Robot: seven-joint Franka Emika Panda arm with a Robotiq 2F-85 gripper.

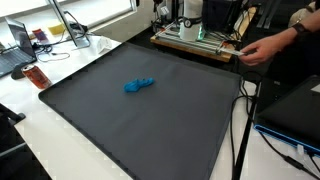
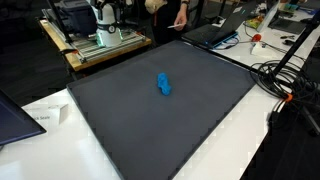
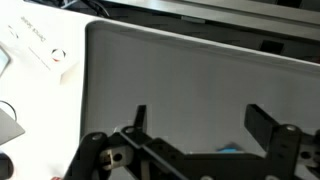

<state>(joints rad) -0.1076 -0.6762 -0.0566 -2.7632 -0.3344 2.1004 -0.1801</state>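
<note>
A small blue object (image 1: 139, 86) lies near the middle of a dark grey mat (image 1: 170, 130), and it also shows in the other exterior view (image 2: 163, 85). In the wrist view my gripper (image 3: 200, 125) is open, its two black fingers (image 3: 265, 125) wide apart with nothing between them. It looks down on the mat (image 3: 180, 80) from well above. Only a sliver of the blue object (image 3: 230, 150) shows, just over the gripper's body and below the gap between the fingers. The arm's base (image 2: 105, 15) stands behind the mat's far edge.
A person's hand (image 1: 262, 50) reaches in near the robot's stand. A laptop (image 1: 15, 45) and a red item (image 1: 36, 76) sit on the white table beside the mat. Cables (image 2: 285, 75) trail off one side. A white card (image 3: 40, 50) lies past the mat's edge.
</note>
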